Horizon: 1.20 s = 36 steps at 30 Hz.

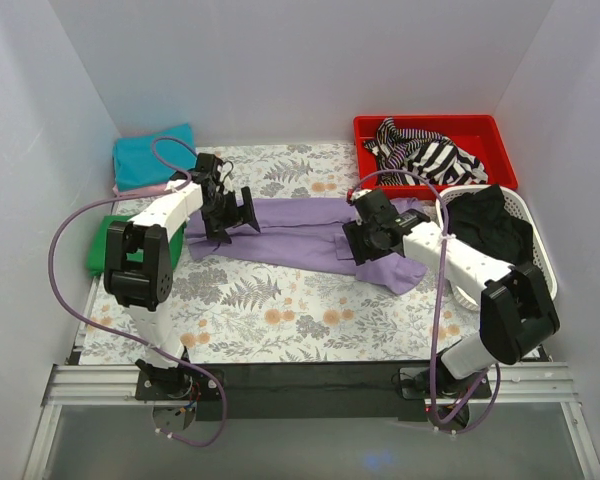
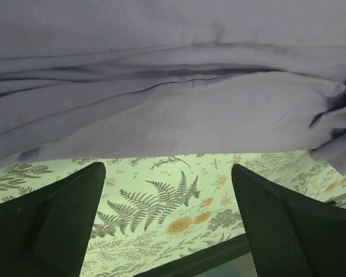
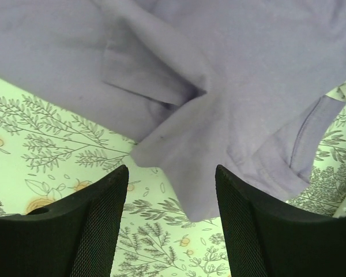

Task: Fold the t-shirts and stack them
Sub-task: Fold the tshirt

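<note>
A lavender-purple t-shirt (image 1: 300, 232) lies crumpled in a long band across the middle of the floral cloth. My left gripper (image 1: 232, 214) is open over its left end; in the left wrist view the purple cloth (image 2: 173, 98) lies just beyond the open fingers (image 2: 288, 225), which hold nothing. My right gripper (image 1: 358, 240) is open over the shirt's right part; a purple flap (image 3: 190, 173) hangs between its fingers (image 3: 254, 231) without being gripped. A folded teal t-shirt (image 1: 152, 155) lies at the back left, with a pink edge (image 1: 140, 188) under it. A green folded one (image 1: 100, 243) lies left of my left arm.
A red bin (image 1: 435, 150) at the back right holds striped black-and-white cloth. A white basket (image 1: 500, 240) at the right holds dark cloth. White walls close in the left, back and right. The floral cloth (image 1: 280, 310) covers the table.
</note>
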{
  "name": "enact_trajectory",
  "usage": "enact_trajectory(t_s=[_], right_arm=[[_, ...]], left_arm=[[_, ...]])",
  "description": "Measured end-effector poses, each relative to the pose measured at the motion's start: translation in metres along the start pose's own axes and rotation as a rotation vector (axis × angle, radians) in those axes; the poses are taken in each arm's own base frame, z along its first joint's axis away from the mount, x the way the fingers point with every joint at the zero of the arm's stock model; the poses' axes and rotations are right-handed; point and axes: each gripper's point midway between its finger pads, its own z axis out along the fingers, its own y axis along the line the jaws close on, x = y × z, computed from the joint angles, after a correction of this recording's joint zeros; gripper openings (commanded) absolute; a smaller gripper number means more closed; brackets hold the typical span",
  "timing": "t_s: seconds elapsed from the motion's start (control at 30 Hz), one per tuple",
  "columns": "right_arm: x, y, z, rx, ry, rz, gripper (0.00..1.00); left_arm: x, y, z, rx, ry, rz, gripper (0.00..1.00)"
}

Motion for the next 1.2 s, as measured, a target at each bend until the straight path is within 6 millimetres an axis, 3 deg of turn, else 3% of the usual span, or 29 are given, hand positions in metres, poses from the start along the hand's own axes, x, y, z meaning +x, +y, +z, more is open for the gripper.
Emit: enact_trajectory(t_s=[0.27, 0.43, 0.57, 0.67, 1.0, 1.2], right_arm=[[0.013, 0.017, 0.017, 0.057, 0.046, -0.018, 0.64], [0.026, 0.015, 0.029, 0.124, 0.069, -0.009, 0.57], [0.03, 0.013, 0.036, 0.158, 0.072, 0.012, 0.43], [0.032, 0.014, 0.042, 0.171, 0.075, 0.023, 0.4], [0.043, 0.017, 0.051, 0.184, 0.104, 0.022, 0.01], [0.042, 0.014, 0.045, 0.203, 0.097, 0.021, 0.01]], left_arm=[[0.03, 0.019, 0.025, -0.022, 0.062, -0.052, 0.91], [0.031, 0.02, 0.029, -0.021, 0.058, -0.054, 0.91], [0.028, 0.02, 0.03, -0.017, 0.047, -0.05, 0.91], [0.028, 0.02, 0.03, -0.018, 0.043, -0.048, 0.91], [0.032, 0.027, 0.037, -0.036, 0.057, -0.043, 0.92], [0.034, 0.033, 0.037, -0.063, 0.062, -0.027, 0.92]])
